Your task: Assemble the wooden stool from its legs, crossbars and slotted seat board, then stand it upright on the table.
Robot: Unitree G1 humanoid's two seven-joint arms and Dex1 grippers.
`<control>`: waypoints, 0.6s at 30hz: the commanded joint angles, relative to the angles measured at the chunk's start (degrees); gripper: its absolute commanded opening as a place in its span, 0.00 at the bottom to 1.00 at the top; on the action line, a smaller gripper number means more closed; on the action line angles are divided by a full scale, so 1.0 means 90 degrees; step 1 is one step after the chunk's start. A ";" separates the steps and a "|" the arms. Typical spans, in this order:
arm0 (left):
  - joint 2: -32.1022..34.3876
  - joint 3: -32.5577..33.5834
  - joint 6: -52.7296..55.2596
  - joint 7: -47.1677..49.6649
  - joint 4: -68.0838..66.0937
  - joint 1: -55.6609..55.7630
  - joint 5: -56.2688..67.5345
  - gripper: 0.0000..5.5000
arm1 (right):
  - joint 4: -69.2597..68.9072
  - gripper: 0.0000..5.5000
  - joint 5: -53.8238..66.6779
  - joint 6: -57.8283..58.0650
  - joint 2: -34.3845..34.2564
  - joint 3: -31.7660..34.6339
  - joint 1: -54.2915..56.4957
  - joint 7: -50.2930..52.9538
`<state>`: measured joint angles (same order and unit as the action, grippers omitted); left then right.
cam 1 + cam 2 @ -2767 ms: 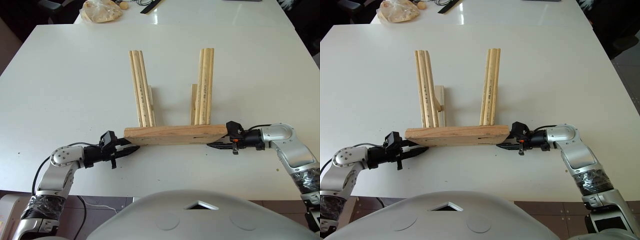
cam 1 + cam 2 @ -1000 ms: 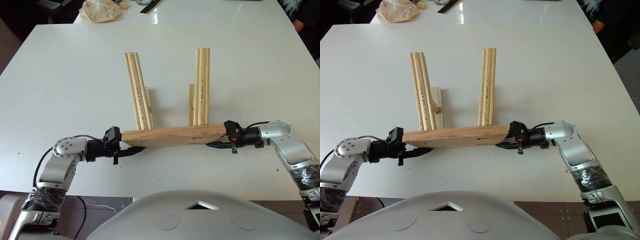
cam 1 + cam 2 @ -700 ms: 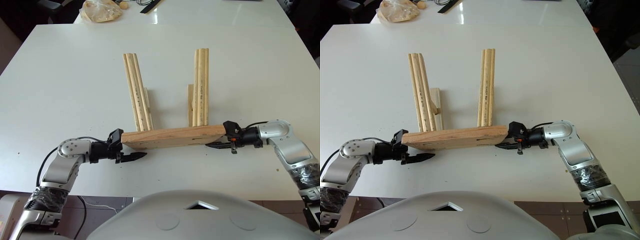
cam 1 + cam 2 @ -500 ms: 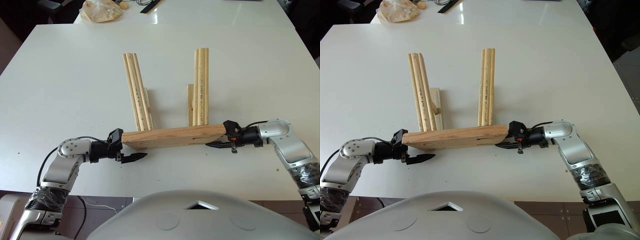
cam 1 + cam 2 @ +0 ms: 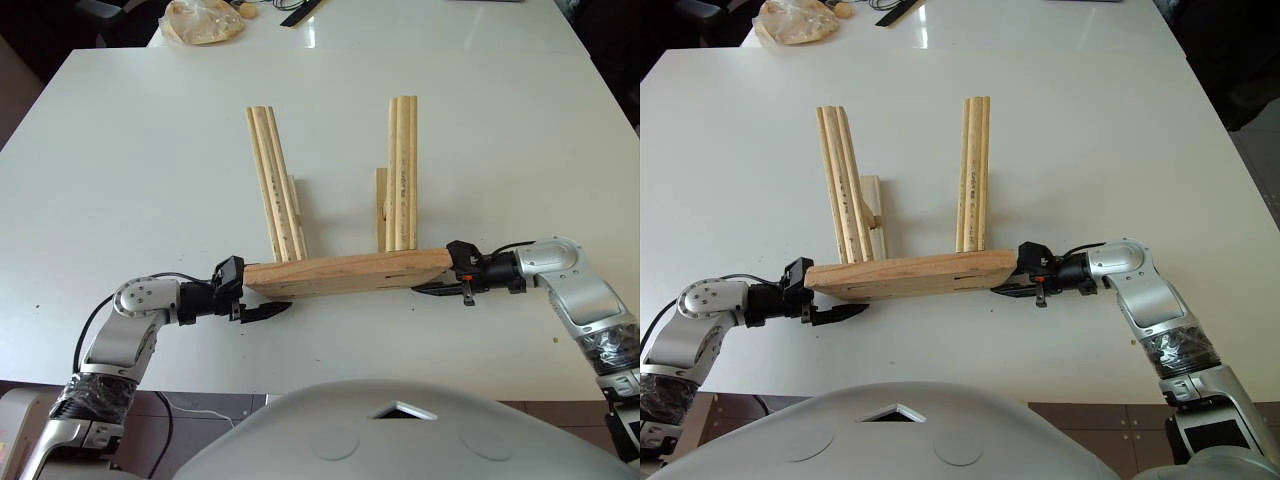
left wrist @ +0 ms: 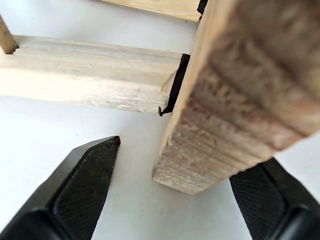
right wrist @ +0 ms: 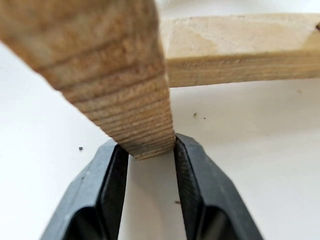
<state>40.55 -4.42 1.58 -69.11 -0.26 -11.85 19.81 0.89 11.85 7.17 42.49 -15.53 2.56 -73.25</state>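
The seat board is seen on edge, its right end clamped by the right gripper. Its left end is straddled by the left gripper's spread fingers, one seen apart from it. Beyond the board, legs lie over bare table.

— From where is the bench seen?
— It is looked down on from the head, facing forward, by two eyes set side by side; nearly the same field is shared.
— And the wrist views?
— The seat board is viewed very close, one end past the left fingers, the other past the right fingers.
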 commanded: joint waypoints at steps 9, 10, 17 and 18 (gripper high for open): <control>0.0121 -0.0002 0.0065 -0.0140 -0.0161 -0.0095 -0.0063 0.35 | 0.0078 0.24 -0.0077 -0.0060 -0.0009 0.0046 0.0141 0.0037; 0.0120 -0.0004 0.0063 -0.0152 -0.0160 -0.0097 -0.0060 0.31 | 0.0075 0.24 -0.0079 -0.0060 -0.0014 0.0045 0.0141 0.0037; 0.0054 0.0035 0.0019 -0.0120 -0.0028 -0.0090 -0.0008 0.28 | -0.0013 0.24 -0.0007 0.0006 -0.0010 0.0075 0.0087 0.0021; 0.0032 0.0043 0.0045 -0.0093 0.0065 -0.0080 0.0026 0.28 | -0.0062 0.24 0.0021 0.0027 -0.0009 0.0096 0.0065 0.0031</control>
<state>40.83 -4.13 1.23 -70.64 -0.54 -12.15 20.19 1.16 11.15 6.88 42.39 -15.44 3.09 -73.05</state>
